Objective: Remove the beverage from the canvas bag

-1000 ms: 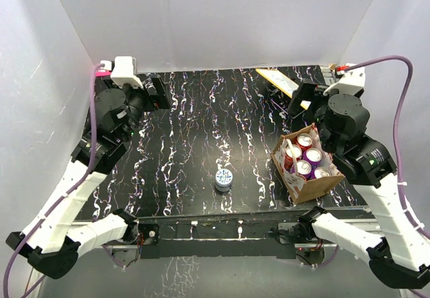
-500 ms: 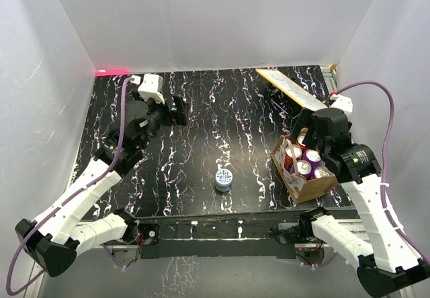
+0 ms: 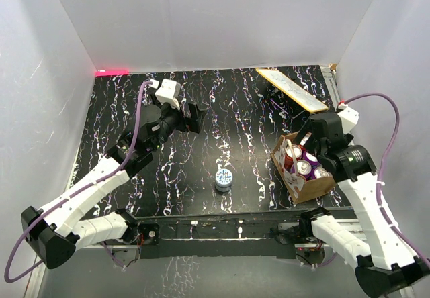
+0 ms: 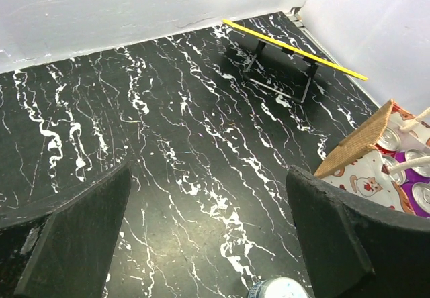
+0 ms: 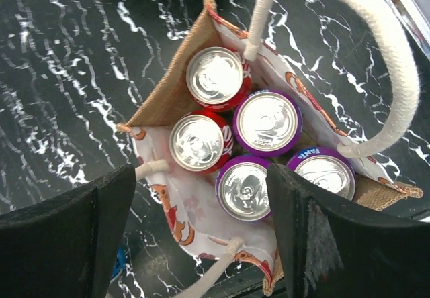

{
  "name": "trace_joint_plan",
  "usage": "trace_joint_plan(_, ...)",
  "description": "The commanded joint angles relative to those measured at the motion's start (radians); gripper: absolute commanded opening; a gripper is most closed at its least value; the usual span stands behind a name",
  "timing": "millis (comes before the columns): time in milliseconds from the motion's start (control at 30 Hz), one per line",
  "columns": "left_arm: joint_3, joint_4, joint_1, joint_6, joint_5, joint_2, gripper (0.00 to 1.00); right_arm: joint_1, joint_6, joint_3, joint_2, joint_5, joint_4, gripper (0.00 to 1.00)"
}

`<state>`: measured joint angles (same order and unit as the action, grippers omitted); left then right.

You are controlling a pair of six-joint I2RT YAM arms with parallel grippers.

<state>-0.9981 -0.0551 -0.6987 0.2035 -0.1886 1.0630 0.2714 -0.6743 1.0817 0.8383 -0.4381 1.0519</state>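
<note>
Canvas bag [image 3: 304, 170] sits upright at the right edge of the bench [image 3: 255, 130], toward the near right corner, mouth up, so the drinks are reachable from straight above. Right end effector [image 5: 201, 174] hangs over that mouth, jaws spread wide and gripping nothing. Looks like a top-down approach, pick not yet made. Left end effector [image 4: 208, 204] is out over the middle of the bench, well apart from the bag, also spread wide and empty. My guess is it's either keeping clear or lined up to steady the bag. Overhead view gives the layout, but the right arm covers part of the bag. Right wrist view fills that in: five cans packed touching, two red cans [image 5: 213, 76] toward the tan wall, three purple cans [image 5: 267, 121] beside them, and a cream handle [image 5: 376, 36] arching over the opening, a likely snag risk going down. Left wrist view adds the bag's printed whitish side and the top of a loose can [image 3: 224, 178] standing alone near the middle of the near edge. It also shows the yellow panel [image 4: 295, 41] in the far right corner propped on a wire stand [image 4: 279, 83]; overhead it reads as flat.
</note>
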Motion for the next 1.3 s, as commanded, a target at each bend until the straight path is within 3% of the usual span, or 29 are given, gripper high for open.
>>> trace_joint_plan(0,0.003,-0.056,-0.015,0.008,0.018,-0.009,0.97,-0.007,-0.132,-0.03,0.06,-0.101,0.002,0.79)
trace_joint_plan(400,0.01,-0.071,-0.034,0.01,0.013,-0.017,0.97,-0.008,-0.085,-0.136,0.219,0.014,-0.193,0.77)
trace_joint_plan(967,0.0,-0.058,-0.042,0.018,0.021,-0.014,0.97,-0.008,-0.09,-0.175,0.283,0.024,-0.224,0.68)
trace_joint_plan(1267,-0.008,-0.048,-0.044,0.017,0.019,-0.017,0.97,-0.008,-0.103,-0.172,0.355,0.04,-0.242,0.72)
